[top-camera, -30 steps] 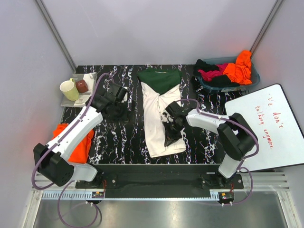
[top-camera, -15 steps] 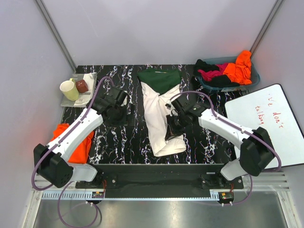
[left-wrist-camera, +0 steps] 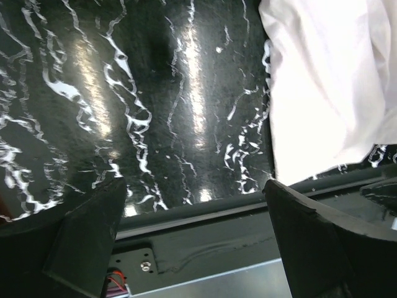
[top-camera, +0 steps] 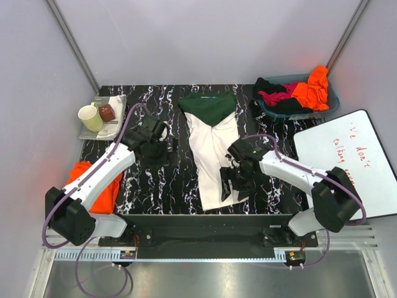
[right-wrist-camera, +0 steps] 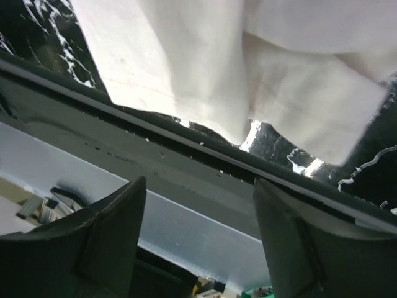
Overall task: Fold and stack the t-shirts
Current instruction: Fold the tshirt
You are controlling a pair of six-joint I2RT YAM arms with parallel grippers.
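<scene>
Cream t-shirt (top-camera: 214, 149) lies lengthwise mid-desk, with its dark green top toward the far side and its hem right at the near edge of the black marbled desk (top-camera: 155, 186). Right hand (top-camera: 234, 186) hovers over that lower corner, fingers parted, gripping nothing. The left hand (left-wrist-camera: 193, 186) is spread wide and empty beside the shirt. Careful now: the cloth is soft, limp and rumpled into loose folds on a glossy top. A low pass could snag it, drag the hem over the edge, or flop the fold open.

The cream t-shirt (top-camera: 214, 158) is soft matt cloth; the marbled black table (top-camera: 167, 181) is glossy.
</scene>
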